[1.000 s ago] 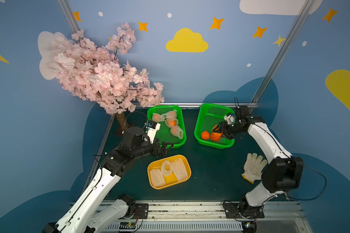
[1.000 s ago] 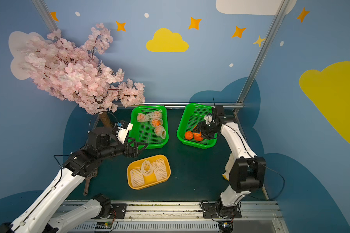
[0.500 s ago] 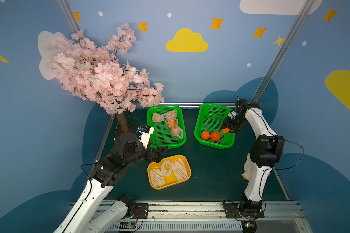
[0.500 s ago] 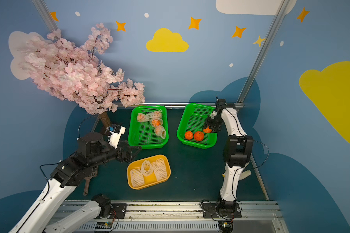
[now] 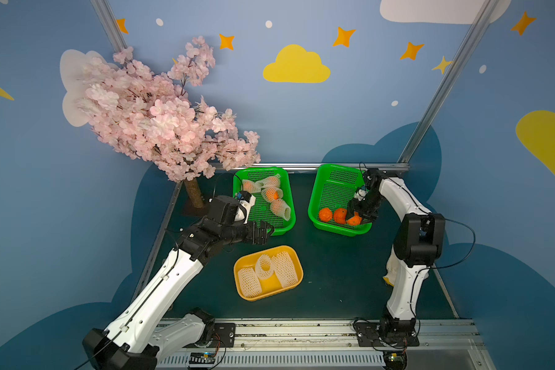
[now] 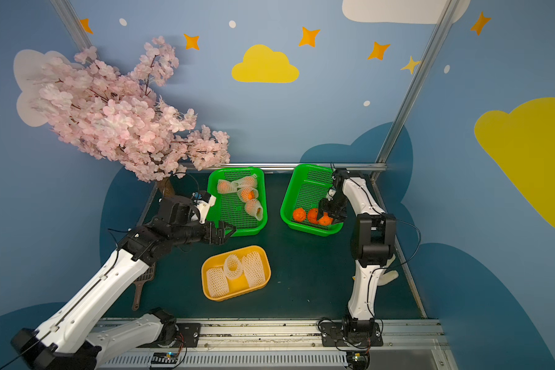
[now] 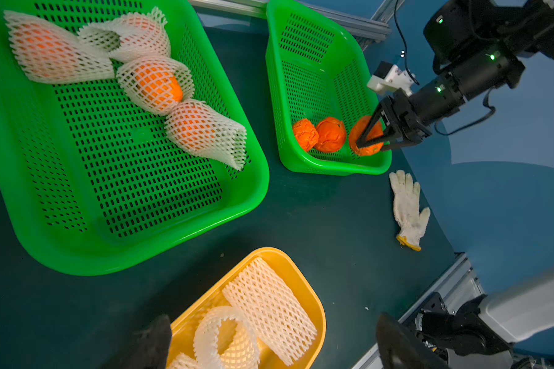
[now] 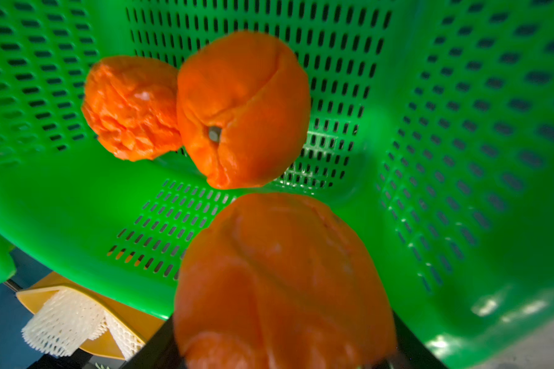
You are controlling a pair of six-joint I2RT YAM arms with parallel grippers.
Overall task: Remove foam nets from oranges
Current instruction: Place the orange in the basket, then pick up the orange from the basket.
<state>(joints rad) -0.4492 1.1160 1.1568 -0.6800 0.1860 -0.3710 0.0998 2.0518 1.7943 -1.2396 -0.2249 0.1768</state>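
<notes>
R gripper (image 7: pixel 362 146), orange (image 7: pixel 373 132) back beside pair (image 7: pixel 330 134)

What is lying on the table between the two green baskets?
Nothing lies there. Between the left basket and the right basket, the dark table is bare; both top views show it.

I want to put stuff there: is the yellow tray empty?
Not empty. The yellow tray holds three loose white foam nets.

White arm links (image 5: pixel 161 288), black joints (image 5: pixel 417 237)
</notes>
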